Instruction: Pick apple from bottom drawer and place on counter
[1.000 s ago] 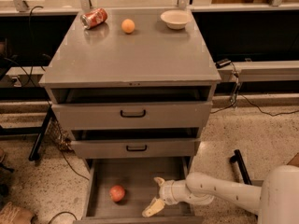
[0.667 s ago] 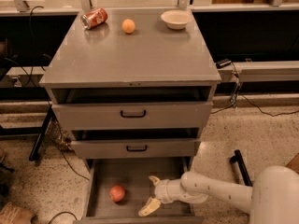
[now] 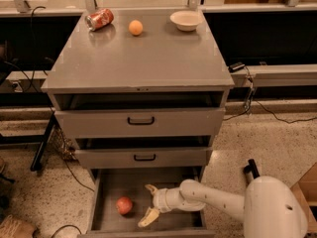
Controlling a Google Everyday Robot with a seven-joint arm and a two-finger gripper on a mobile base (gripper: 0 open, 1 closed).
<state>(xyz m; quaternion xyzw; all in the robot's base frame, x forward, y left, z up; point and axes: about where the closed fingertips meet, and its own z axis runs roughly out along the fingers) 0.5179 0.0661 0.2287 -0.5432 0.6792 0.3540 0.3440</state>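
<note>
The apple (image 3: 124, 205) is round and red and lies on the grey floor of the open bottom drawer (image 3: 185, 221), towards its left side. My gripper (image 3: 149, 202) is inside that drawer, just right of the apple and apart from it. Its two pale fingers (image 3: 148, 217) are spread wide, one above and one below, with nothing between them. The white arm (image 3: 218, 202) reaches in from the lower right. The counter (image 3: 138, 58) is the flat grey top of the cabinet above.
On the counter's far edge lie a tipped red soda can (image 3: 99, 19), an orange fruit (image 3: 135, 27) and a white bowl (image 3: 185, 20). Two shallower drawers with black handles (image 3: 140, 120) stand partly pulled out above the bottom drawer. Cables and a black stand are at left.
My gripper has moved left across the bottom drawer, closer to the apple. The apple and the things on the counter have not moved.
</note>
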